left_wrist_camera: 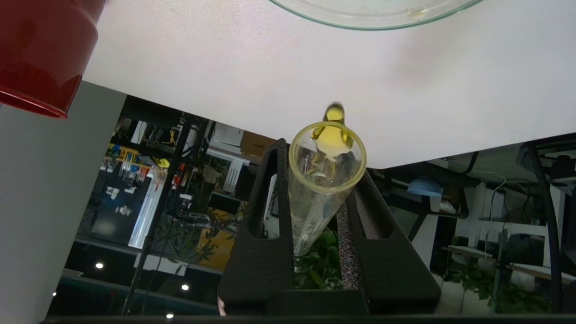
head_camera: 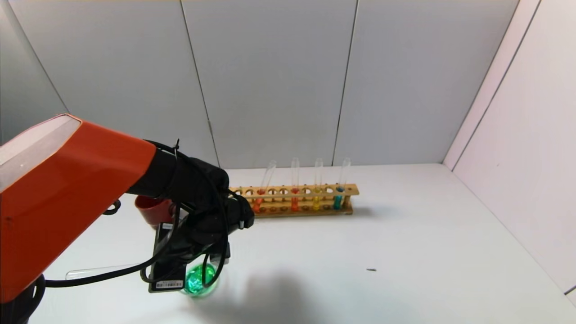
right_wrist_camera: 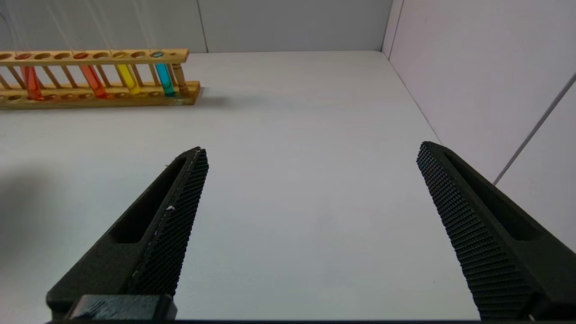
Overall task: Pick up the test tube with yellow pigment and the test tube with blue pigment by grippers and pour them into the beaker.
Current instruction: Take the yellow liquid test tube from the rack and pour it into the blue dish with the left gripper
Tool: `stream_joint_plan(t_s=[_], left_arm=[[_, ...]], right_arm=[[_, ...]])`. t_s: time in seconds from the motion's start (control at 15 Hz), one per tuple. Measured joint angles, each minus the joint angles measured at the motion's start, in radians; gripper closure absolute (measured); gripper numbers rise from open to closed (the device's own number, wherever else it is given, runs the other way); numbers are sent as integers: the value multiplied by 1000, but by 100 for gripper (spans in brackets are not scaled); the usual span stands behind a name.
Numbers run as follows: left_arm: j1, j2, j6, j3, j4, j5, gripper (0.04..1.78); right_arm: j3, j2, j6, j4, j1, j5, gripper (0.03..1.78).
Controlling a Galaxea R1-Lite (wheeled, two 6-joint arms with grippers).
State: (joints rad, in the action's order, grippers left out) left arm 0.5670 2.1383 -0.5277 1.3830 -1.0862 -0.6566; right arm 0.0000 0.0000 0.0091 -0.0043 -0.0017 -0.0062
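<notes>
Lower left of the head view: the left hand (head_camera: 211,258) hangs over the beaker (head_camera: 201,280), which glows green with liquid. In the left wrist view its jaws are closed on the yellow tube (left_wrist_camera: 325,180), tipped mouth-down; a yellow drop (left_wrist_camera: 334,113) clings at the lip. Thin glass, light and slick, so I judge the grip should stay on the mid-body with gentle force, as a hard squeeze could crack it and a loose one let it slide.

A tube (head_camera: 96,271) lies flat on the surface (head_camera: 405,252) at the left edge, beside the arm; it looks empty, so I cannot tell if it is the blue one.

The right hand (right_wrist_camera: 310,189) shows only in its own wrist view, jaws spread wide, holding nothing, well above bare surface.

Farther back, left of centre in the head view, a red cup (head_camera: 153,210) sits behind the left arm, and the rack (head_camera: 310,200) holds orange, red, yellow and teal tubes.
</notes>
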Motion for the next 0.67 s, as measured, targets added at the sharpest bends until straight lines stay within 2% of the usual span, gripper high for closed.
stream_joint_plan(t_s=[0.2,0.67], left_arm=[[4,19,1,37,-49,0,150],[11,49,1,51,-52,0,150]], right_arm=[[0,0,0,0,0,0,11],[0,0,0,0,0,0,11]])
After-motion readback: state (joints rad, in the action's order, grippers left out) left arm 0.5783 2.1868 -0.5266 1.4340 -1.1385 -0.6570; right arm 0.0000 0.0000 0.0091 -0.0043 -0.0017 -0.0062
